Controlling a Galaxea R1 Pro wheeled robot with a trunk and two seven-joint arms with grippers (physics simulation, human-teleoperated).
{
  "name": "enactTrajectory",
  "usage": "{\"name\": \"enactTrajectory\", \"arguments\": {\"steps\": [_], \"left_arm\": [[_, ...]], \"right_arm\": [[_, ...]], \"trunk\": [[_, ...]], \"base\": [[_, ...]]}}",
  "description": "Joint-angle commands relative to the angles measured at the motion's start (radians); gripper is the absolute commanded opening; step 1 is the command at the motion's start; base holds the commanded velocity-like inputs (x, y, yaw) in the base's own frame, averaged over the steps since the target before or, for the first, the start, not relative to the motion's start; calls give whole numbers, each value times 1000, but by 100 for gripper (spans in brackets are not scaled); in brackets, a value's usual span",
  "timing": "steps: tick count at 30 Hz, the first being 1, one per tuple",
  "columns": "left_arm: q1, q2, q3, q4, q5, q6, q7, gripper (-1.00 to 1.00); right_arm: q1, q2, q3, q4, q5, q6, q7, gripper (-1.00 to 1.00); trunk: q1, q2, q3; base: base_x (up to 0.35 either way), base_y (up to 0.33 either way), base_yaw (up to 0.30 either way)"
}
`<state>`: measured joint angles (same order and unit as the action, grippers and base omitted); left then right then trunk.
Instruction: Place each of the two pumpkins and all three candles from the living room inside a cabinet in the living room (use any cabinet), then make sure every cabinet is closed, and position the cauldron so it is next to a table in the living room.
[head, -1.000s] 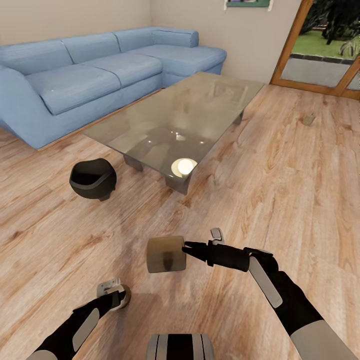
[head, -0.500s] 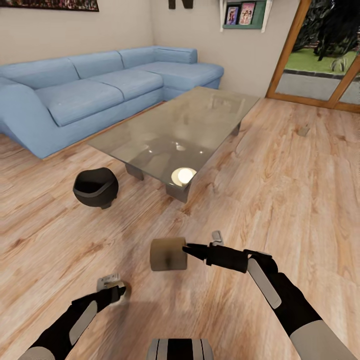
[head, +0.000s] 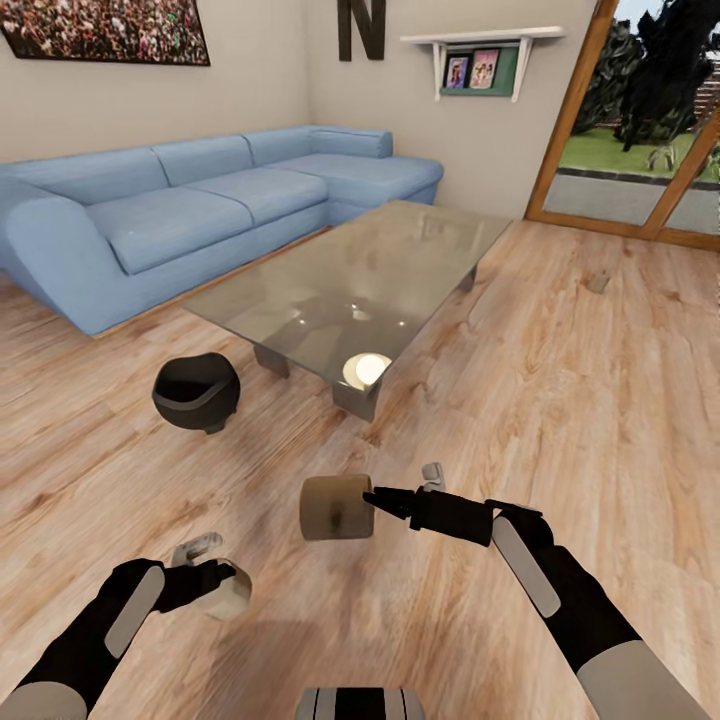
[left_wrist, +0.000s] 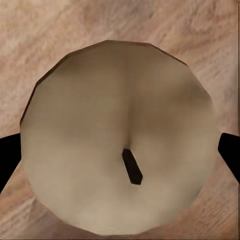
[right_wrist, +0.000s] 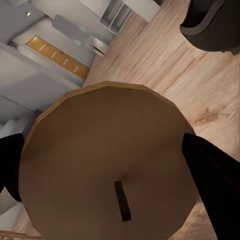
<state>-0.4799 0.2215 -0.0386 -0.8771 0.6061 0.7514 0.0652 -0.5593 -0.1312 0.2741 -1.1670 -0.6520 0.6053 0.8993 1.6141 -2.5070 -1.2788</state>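
The right gripper (head: 368, 498) is closed on one candle (head: 335, 508) above the floor (head: 560, 380), and the left gripper (head: 222, 585) grips another candle (head: 228, 598). The cauldron (head: 196, 391) stands on the floor just beside the table (head: 400, 250), and a third candle (head: 598, 283) seems to lie well apart near the door. A large letter "N" (head: 361, 28) hangs on the wall.

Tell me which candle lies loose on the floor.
The small candle far off on the floor by the glass doors. The other two are held: one in the right claw, one in the left claw.

Head view high, facing down-forward over floor (head: 560, 380); wrist views close, each on candle end; cauldron (head: 196, 392) shared.
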Motion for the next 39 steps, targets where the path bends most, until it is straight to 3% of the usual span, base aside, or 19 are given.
{"name": "enactTrajectory", "arguments": {"steps": [1, 6, 19, 31, 39], "left_arm": [[0, 0, -2, -1, 10, 4, 7, -100], [0, -1, 0, -2, 11, 6, 7, -100], [0, 1, -1, -2, 10, 6, 7, -100], [0, 2, 0, -2, 8, 6, 8, -100], [0, 3, 0, -2, 8, 6, 8, -100]], "right_arm": [[-1, -1, 1, 1, -8, 7, -2, -100], [-1, 0, 1, 27, -8, 7, -17, -100], [-1, -1, 1, 22, -9, 14, -157, -100], [-1, -1, 2, 15, -8, 46, -216, -100], [-1, -1, 2, 16, -8, 47, -218, -100]], "trunk": [[-1, 0, 3], [-3, 1, 23], [-9, 4, 73], [-14, 7, 119], [-45, 63, 144]], "base": [[0, 0, 0], [-166, 0, 0], [-72, 0, 0], [-97, 0, 0], [-67, 0, 0]]}}
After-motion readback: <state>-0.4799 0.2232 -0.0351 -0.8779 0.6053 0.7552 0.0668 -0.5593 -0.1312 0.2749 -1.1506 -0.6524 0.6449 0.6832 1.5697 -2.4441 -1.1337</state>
